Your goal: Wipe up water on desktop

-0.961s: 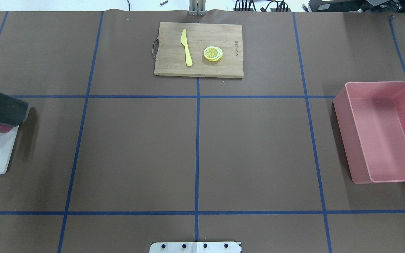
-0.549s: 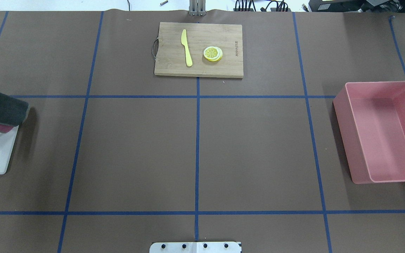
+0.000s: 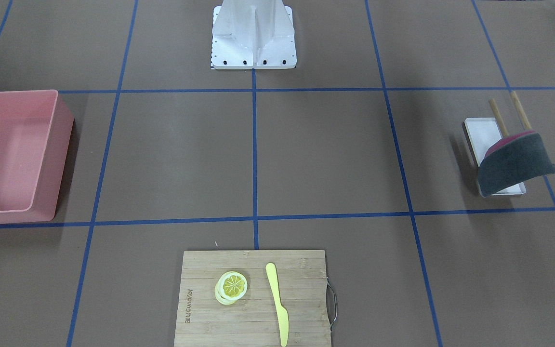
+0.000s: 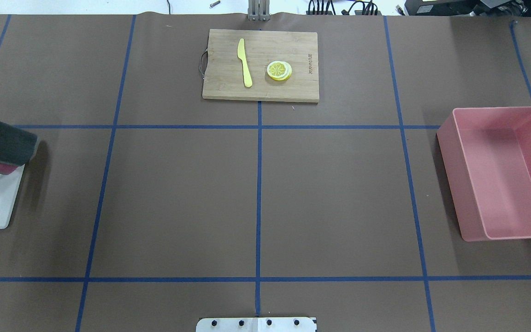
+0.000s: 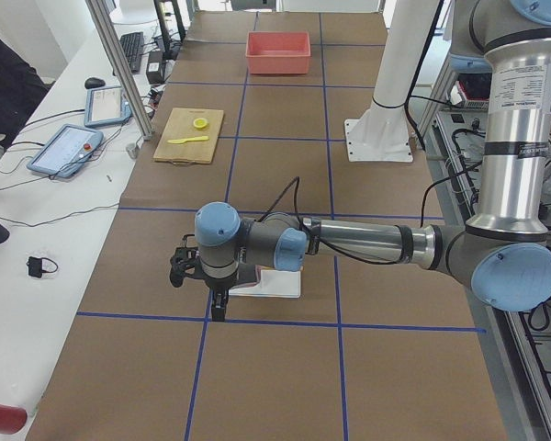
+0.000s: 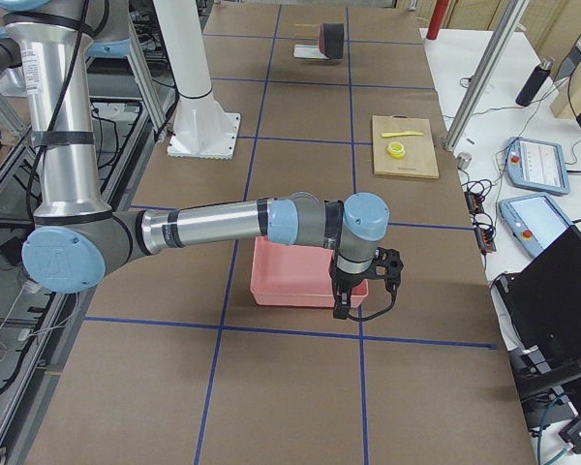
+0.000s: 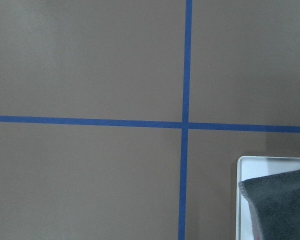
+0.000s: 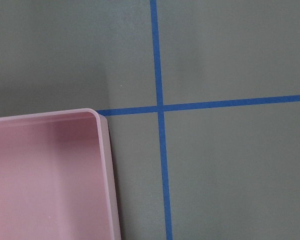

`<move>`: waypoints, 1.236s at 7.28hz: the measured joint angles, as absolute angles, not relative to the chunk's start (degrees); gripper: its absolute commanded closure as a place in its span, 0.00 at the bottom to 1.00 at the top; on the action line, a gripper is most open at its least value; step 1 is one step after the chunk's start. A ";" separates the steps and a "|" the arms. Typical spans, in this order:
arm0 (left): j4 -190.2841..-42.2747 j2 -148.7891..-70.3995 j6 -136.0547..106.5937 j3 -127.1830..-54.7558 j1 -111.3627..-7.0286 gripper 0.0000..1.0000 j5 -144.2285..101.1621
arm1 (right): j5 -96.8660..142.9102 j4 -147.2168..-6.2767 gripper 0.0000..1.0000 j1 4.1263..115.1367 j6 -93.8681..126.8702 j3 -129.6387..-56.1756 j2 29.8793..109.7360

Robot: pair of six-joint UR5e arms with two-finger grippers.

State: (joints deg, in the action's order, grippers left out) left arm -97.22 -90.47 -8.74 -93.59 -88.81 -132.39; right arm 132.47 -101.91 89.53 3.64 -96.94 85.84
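Stretching the left arm out long and nearly level, high over the left end of the brown surface (image 4: pixel 178 198). Bending the wrist to point the left hand (image 5: pixel 219 310) straight down, fingertips well above the surface, just beside the white tray (image 5: pixel 280 287) and near a blue tape line (image 5: pixel 275 322). Cannot tell whether the left hand is wide or narrow, showing only small and dark in the side view. Looking down from the left wrist at a tape crossing, with the tray corner and the grey cloth (image 7: pixel 280 205) at lower right.

Posing the right arm much the same at the other end: reaching out nearly level, turning the right hand (image 6: pixel 340 308) straight down just beside a near corner of the pink bin (image 6: pixel 290 294). Cannot tell the right hand's opening either, same reason. Catching the bin's rounded corner at lower left of the right wrist view, next to another tape crossing.

Finding the surface under everything, flat, matte, gridded in blue, filling the overhead and front views. Seeing the cloth arching over the tray, red underneath, two wooden sticks (image 3: pixel 499 115) poking out behind. Noting a cutting board (image 4: pixel 219 87) at the far middle, carrying a yellow knife (image 4: pixel 244 62) and lemon slices (image 4: pixel 279 70), near each other, not touching.
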 measured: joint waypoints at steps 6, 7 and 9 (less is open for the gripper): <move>-104.87 -92.68 -14.77 -93.02 -84.22 0.02 -133.48 | 129.96 -100.33 0.00 87.06 8.62 -98.40 83.69; -106.67 -92.85 -17.99 -92.85 -83.76 0.02 -135.98 | 130.25 -99.96 0.00 86.95 8.83 -98.19 83.83; -108.37 -92.96 -22.06 -92.28 -83.29 0.02 -141.89 | 131.78 -99.61 0.00 86.87 9.11 -97.81 83.98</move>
State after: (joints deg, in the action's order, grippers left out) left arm -108.37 -92.96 -22.06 -92.28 -83.29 -141.89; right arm 131.78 -99.61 86.87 9.11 -97.81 83.98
